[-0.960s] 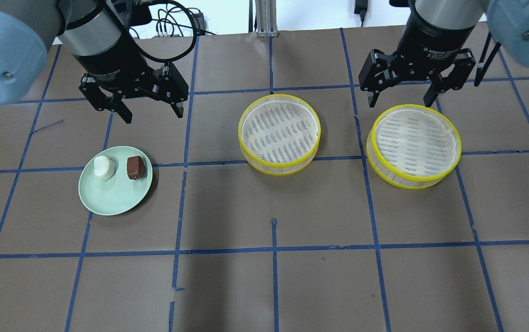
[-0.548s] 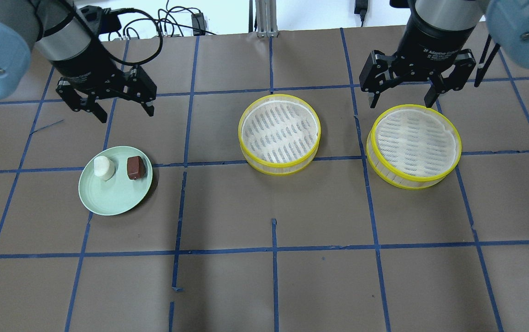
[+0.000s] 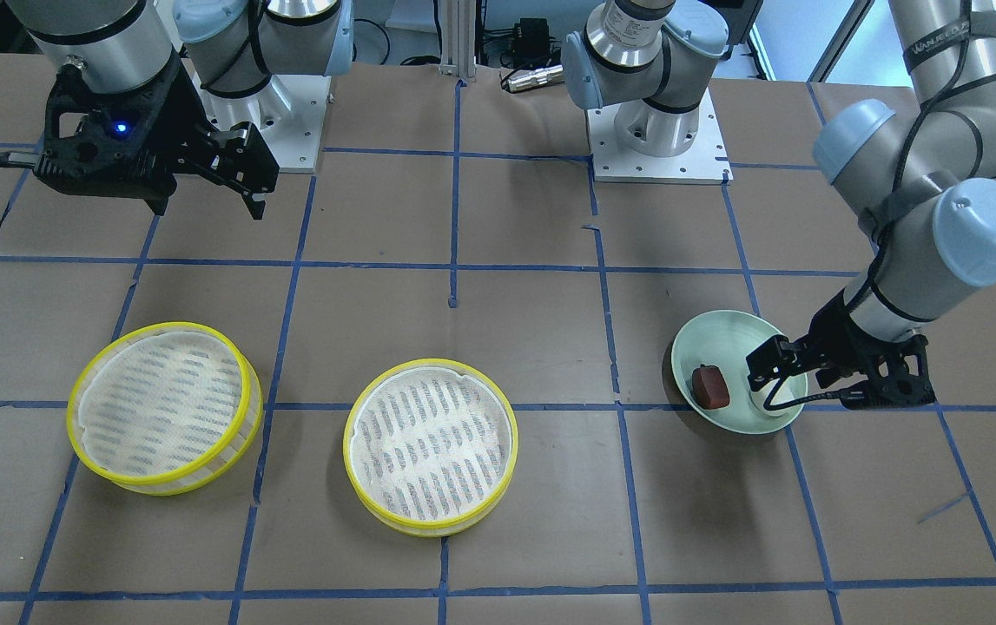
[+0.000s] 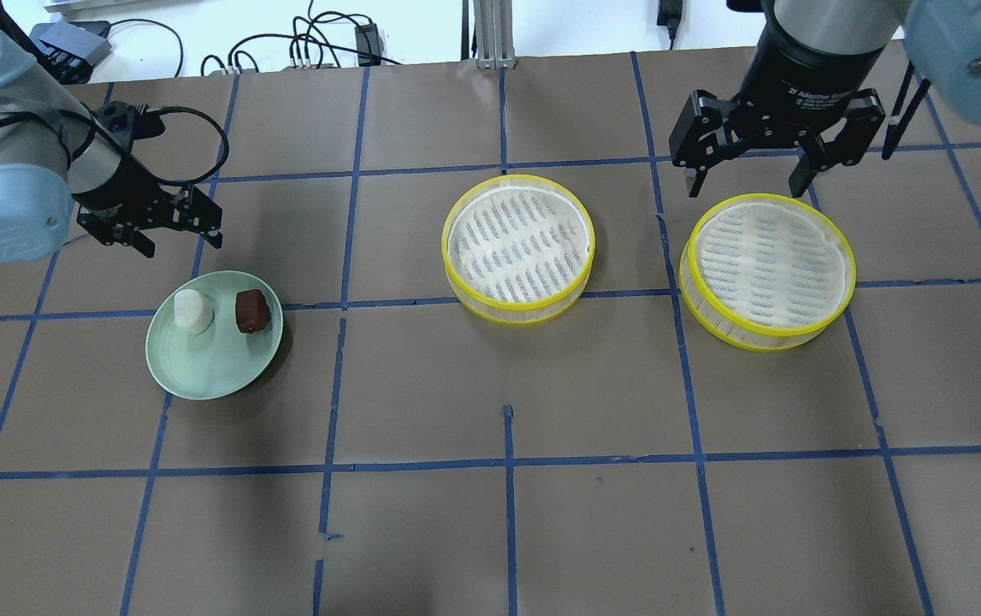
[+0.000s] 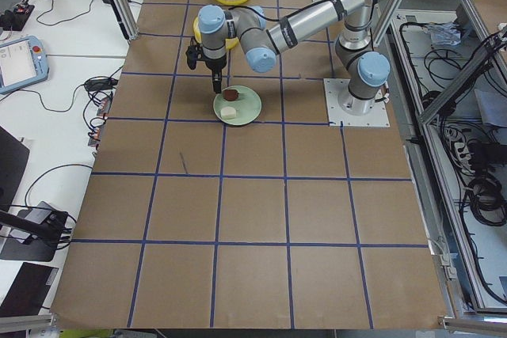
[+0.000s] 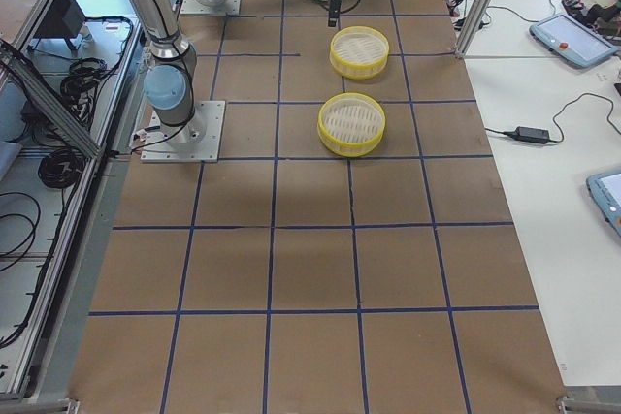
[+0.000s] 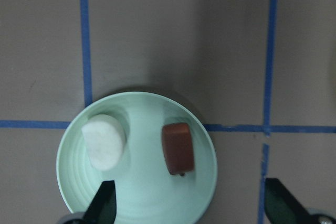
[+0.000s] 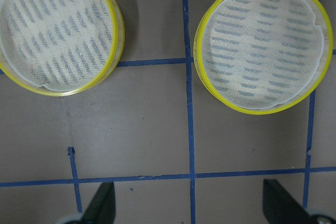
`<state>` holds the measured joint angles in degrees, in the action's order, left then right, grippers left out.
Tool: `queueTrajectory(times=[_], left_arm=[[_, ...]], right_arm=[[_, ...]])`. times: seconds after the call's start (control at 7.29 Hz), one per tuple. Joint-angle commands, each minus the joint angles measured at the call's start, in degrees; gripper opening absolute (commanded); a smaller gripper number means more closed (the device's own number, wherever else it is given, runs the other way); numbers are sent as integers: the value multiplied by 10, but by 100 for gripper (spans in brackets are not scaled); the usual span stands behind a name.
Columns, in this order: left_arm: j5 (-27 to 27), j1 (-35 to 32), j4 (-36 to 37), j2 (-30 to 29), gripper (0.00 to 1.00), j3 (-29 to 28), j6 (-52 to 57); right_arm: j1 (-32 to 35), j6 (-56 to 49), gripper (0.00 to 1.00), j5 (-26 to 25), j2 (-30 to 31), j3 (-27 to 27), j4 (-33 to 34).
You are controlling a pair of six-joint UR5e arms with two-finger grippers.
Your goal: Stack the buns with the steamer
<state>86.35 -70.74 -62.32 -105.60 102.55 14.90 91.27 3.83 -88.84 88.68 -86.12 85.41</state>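
Buns on the pale green plate [image 4: 208, 368], before any pick-up. White bun [image 4: 193, 311] and reddish-brown bun [image 4: 251, 310] sit side by side on the plate without touching, both in the half nearer the left claw [image 4: 180, 237]. That claw hangs above the bench [image 4: 507, 530] just outside the plate's rim, on the white bun's side, with its jaws spread wide and nothing between them. Nearer steamer tray [image 4: 517, 248] and farther steamer tray [image 4: 768, 269] lie well apart from the plate, neither holding a bun. The right claw [image 4: 745, 190] hovers by the tray farthest from the plate, also wide open and holding nothing. Both buns look very light, and the white one is probably soft, so a gentle squeeze should be enough and a hard one may dent it. The brown bun's blocky shape offers two flat opposite sides for a secure pinch. The rounded white bun seems more likely to roll or slip, so it is best taken low across its widest part. The gap between the buns appears to leave room for one finger. The shallow plate may slide if nudged.
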Motion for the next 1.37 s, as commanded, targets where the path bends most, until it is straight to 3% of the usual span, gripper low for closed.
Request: queueTrajectory(times=[0.0, 0.41, 0.69, 0.82, 0.96, 1.1, 1.23], left_arm=[[1, 13, 42, -34, 100, 13, 0], [21, 17, 86, -46, 95, 65, -44], [46, 23, 91, -65, 91, 67, -60], [49, 23, 94, -65, 72, 65, -64], [50, 22, 93, -67, 36, 65, -71], [51, 22, 92, -66, 14, 57, -71], [51, 22, 92, -62, 2, 54, -66]], right_arm=[[0, 0, 100, 0, 0, 0, 0], [0, 0, 100, 2, 0, -2, 3], [0, 0, 100, 2, 0, -3, 3], [0, 0, 100, 1, 0, -4, 2], [0, 0, 100, 1, 0, -5, 2], [0, 0, 100, 1, 0, -5, 2], [0, 0, 100, 1, 0, -5, 1]])
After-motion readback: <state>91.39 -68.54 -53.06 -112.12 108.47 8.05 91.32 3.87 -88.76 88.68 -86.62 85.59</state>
